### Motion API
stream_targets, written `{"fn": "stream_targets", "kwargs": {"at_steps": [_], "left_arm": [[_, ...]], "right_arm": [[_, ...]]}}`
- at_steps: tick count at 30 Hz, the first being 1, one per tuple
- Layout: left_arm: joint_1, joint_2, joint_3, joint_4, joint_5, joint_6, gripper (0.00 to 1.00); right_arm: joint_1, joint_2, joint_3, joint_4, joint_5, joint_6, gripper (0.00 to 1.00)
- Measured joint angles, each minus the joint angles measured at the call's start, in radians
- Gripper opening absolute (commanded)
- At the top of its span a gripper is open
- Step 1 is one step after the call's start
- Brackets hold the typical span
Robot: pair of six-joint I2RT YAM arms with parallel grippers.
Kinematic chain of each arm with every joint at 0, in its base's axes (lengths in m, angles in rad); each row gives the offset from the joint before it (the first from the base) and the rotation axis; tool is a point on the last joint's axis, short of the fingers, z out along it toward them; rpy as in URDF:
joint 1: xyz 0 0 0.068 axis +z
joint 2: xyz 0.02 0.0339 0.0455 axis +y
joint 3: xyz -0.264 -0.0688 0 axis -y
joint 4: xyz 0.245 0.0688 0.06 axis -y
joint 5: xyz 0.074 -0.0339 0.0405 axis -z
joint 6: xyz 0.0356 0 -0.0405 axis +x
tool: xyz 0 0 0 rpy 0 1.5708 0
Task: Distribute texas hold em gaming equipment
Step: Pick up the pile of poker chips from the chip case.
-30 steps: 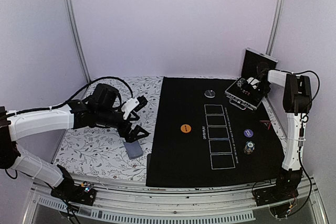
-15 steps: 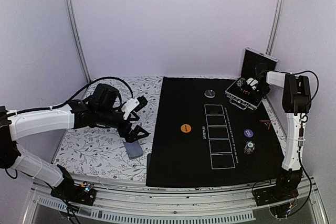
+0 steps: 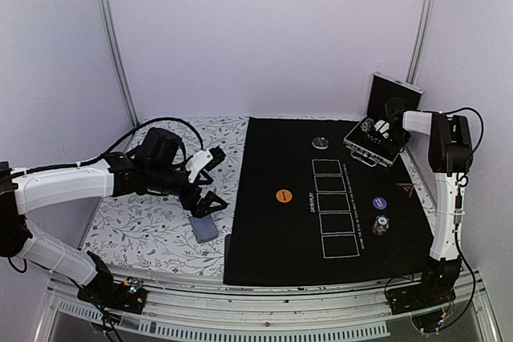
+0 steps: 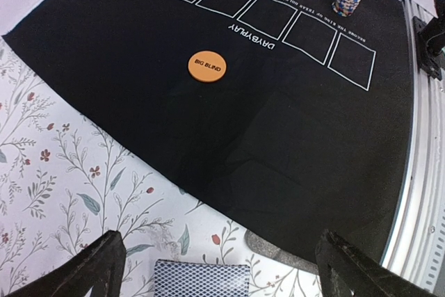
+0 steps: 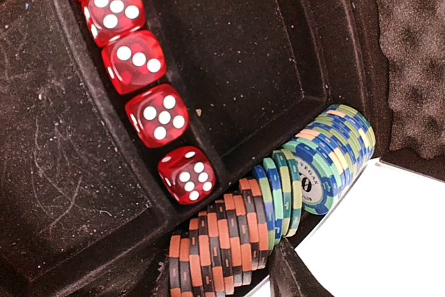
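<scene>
At lower left, the left gripper (image 3: 207, 198) is spread wide over the card deck (image 3: 204, 230). At upper right, the right gripper (image 3: 377, 130) is lowered into the case (image 3: 362, 154) beside stacked chips (image 5: 222, 241); its spread cannot be told.

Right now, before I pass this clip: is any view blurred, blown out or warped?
Top view: even soft light, sharp, though the case is small. Left wrist: lens bends the mat edges; orange disc lettering legible. Right wrist: dice and chips crisp; white patch lower right blown out.
</scene>
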Motion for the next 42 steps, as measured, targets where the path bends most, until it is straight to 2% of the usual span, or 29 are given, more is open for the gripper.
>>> {"fn": "stream_targets", "kwargs": {"at_steps": [1, 2, 3, 14, 24, 32, 42], "left_arm": [[0.000, 0.000, 0.000, 0.000, 0.000, 0.000, 0.98], [0.000, 0.000, 0.000, 0.000, 0.001, 0.000, 0.98], [0.000, 0.000, 0.000, 0.000, 0.003, 0.000, 0.98], [0.000, -0.001, 0.000, 0.000, 0.010, 0.000, 0.98], [0.001, -0.034, 0.000, 0.000, 0.011, 0.000, 0.98], [0.001, -0.050, 0.000, 0.000, 0.013, 0.000, 0.98], [0.001, -0.050, 0.000, 0.000, 0.018, 0.000, 0.98]], "right_arm": [[0.000, 0.000, -0.001, 0.001, 0.000, 0.000, 0.09], [0.000, -0.001, -0.002, 0.002, 0.000, 0.000, 0.04], [0.000, -0.003, -0.005, 0.003, 0.000, 0.000, 0.03], [-0.006, -0.040, -0.024, -0.015, -0.047, 0.027, 0.02], [0.009, -0.165, -0.066, -0.057, -0.135, 0.083, 0.02], [-0.002, -0.181, -0.066, -0.070, -0.157, 0.116, 0.02], [0.003, -0.247, -0.044, -0.163, -0.304, 0.287, 0.02]]}}
